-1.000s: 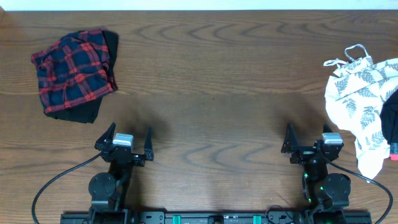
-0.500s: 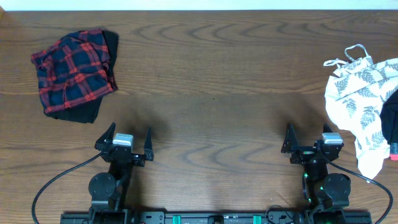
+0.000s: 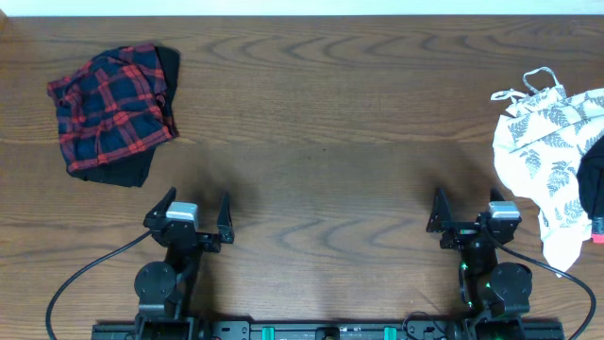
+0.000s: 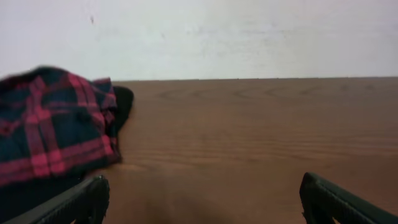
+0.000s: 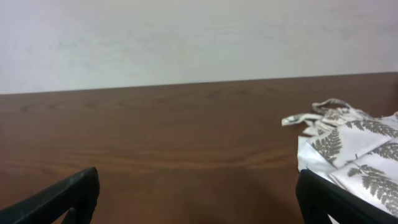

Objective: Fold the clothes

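**A:** Where is the left claw (image 3: 198,195)?

**B:** Well above the wooden counter (image 3: 321,123), jaws spread wide and nothing between them. From its wrist camera, both fingers (image 4: 74,202) sit at the bottom corners with bare wood in the gap.

**A:** And the clothes nearest it?

**B:** The plaid piece (image 3: 111,109) (red and navy, crumpled into a heap) lies ahead of that claw and off to its left, well apart from it. A dark cloth (image 3: 127,170) shows under its near edge and along its far right side.

**A:** The right claw (image 3: 464,194)?

**B:** Released too, jaws just as wide, gripping nothing. Its 2 fingers (image 5: 62,196) frame an empty stretch of counter.

**A:** What lies by it?

**B:** The leaf-print top (image 3: 543,142), white with grey fronds, is ahead of it and to its right, with thin straps trailing at the far end. Its nearest fold reaches down beside the claw's right finger, but I cannot tell whether they touch.

**A:** Anything further out?

**B:** A black garment (image 3: 595,175) overlaps the top's right side at the frame's edge, with 1 coral-red spot showing near its lower end. It is mostly cut off.
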`<state>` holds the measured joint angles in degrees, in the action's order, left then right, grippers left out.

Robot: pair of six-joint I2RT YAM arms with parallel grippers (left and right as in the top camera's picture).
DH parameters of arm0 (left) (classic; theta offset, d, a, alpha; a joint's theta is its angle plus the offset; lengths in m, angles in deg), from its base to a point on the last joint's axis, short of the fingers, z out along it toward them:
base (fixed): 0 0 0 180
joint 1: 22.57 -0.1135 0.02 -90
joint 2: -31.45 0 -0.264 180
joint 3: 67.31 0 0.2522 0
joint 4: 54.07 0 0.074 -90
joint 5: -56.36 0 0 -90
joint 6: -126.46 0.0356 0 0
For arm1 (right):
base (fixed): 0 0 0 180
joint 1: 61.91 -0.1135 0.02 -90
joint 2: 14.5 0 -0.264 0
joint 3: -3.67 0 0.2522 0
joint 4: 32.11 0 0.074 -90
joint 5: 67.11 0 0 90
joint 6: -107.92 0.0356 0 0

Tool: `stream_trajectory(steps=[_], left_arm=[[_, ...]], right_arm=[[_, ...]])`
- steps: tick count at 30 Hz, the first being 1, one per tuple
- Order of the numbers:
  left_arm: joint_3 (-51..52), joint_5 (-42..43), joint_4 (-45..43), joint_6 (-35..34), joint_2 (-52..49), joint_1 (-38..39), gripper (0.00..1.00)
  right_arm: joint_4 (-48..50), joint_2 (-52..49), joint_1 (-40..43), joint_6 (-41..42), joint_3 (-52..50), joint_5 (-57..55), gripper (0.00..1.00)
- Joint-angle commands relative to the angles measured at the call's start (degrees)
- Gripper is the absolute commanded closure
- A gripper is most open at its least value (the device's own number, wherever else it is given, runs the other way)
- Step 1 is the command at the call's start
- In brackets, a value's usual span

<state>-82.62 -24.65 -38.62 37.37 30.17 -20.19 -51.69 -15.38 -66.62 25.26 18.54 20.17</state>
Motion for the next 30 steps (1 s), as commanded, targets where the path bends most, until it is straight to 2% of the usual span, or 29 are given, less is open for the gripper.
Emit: stream_trajectory(steps=[1, 4, 8, 15, 20, 22, 24, 27, 30], left_arm=[[-2.3, 0.9, 2.6, -6.7, -1.6, 0.3, 0.02], [-6.4, 1.0, 4.6, -7.7, -4.8, 0.3, 0.02], [-15.2, 1.0, 10.8, -7.7, -13.3, 0.3, 0.02], [-37.3, 1.0, 26.9, -7.7, -33.3, 0.3, 0.02], [-51.8, 1.0, 40.0, -7.6, -45.2, 0.3, 0.02], [-55.4, 1.0, 43.1, -7.7, -48.4, 0.3, 0.02], [-56.8, 1.0, 44.6, -7.7, -50.0, 0.3, 0.02], [-56.9, 1.0, 44.8, -7.7, -50.7, 0.3, 0.02], [-56.9, 1.0, 44.8, -7.7, -50.7, 0.3, 0.02]], right_arm=[[-4.6, -1.6, 0.3, 1.2, 5.2, -0.7, 0.01], [-9.2, -5.6, 0.3, 1.8, 11.0, -2.3, 0.01], [-15.9, -16.0, 0.3, 1.8, 21.0, -4.6, 0.01], [-31.5, -39.9, 0.6, 1.9, 42.2, -4.0, 0.01], [-46.3, -56.9, 2.6, 1.8, 58.9, 1.7, 0.01], [-50.6, -62.2, 3.0, 1.8, 64.8, 3.8, 0.01], [-53.0, -65.2, 3.1, 0.9, 68.0, 1.3, 0.01], [-54.9, -68.1, 5.4, 6.5, 70.1, -7.3, 0.01], [-56.0, -69.6, 12.8, 10.8, 70.1, -8.9, 0.01]])
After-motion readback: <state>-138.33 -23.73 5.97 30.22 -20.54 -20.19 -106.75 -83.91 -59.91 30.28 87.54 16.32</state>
